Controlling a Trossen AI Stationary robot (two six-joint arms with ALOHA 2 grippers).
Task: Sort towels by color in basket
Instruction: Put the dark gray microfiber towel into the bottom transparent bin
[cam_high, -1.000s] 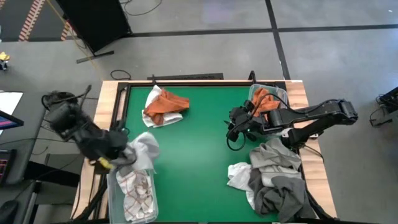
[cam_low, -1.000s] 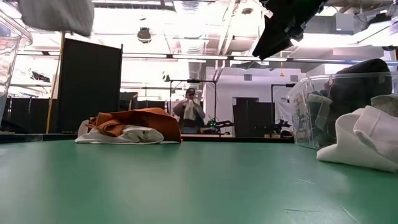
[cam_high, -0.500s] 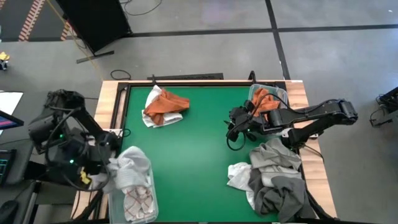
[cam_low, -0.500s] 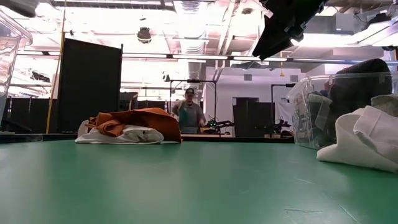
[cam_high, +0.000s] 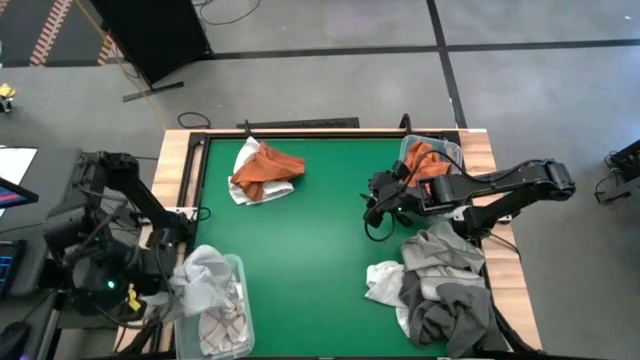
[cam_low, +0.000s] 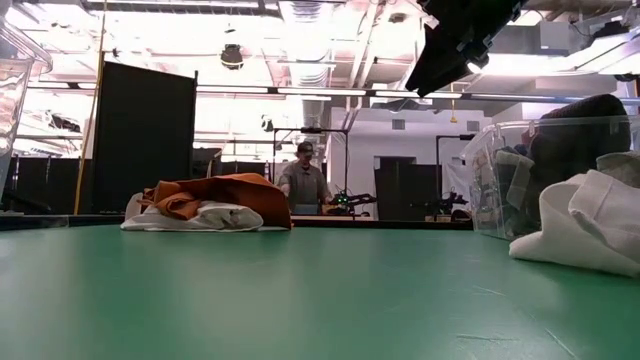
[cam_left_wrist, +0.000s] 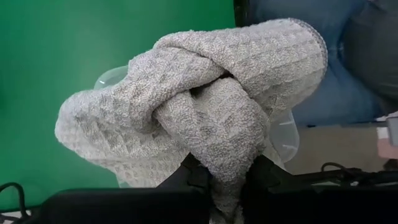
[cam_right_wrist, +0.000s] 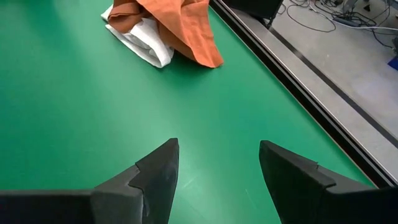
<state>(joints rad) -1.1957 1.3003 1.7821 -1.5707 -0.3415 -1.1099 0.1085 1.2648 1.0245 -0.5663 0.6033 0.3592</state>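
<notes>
Keep the left gripper (cam_left_wrist: 221, 171) pinching the light grey towel (cam_left_wrist: 205, 112) until centred over the counter-corner bin (cam_high: 235, 335); right gripper (cam_right_wrist: 217, 171) waits spread

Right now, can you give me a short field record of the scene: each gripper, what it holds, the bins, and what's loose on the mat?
left gripper: shut on a light grey towel, over the left bin
right gripper: open, empty, above the bare green mat
left bin contents: white checked towels
right far bin: orange towel inside
loose on mat: orange and white pile at the far side; grey and white heap at the near right
</notes>
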